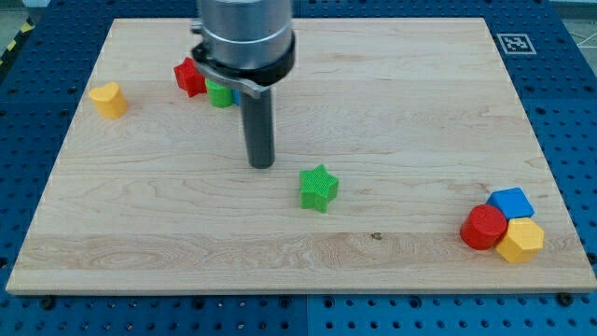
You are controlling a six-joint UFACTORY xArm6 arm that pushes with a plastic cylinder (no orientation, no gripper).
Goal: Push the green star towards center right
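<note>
The green star (318, 188) lies on the wooden board (392, 103), a little below and right of the board's middle. My tip (261, 165) rests on the board to the star's left and slightly above it, about a star's width away, not touching it. The rod runs up to the grey arm body at the view's top.
A red star (189, 77) and a green block (220, 94) sit at the upper left, partly behind the arm. A yellow block (109, 100) lies at the far left. A red cylinder (483, 227), blue block (511, 203) and yellow block (520, 240) cluster at the lower right corner.
</note>
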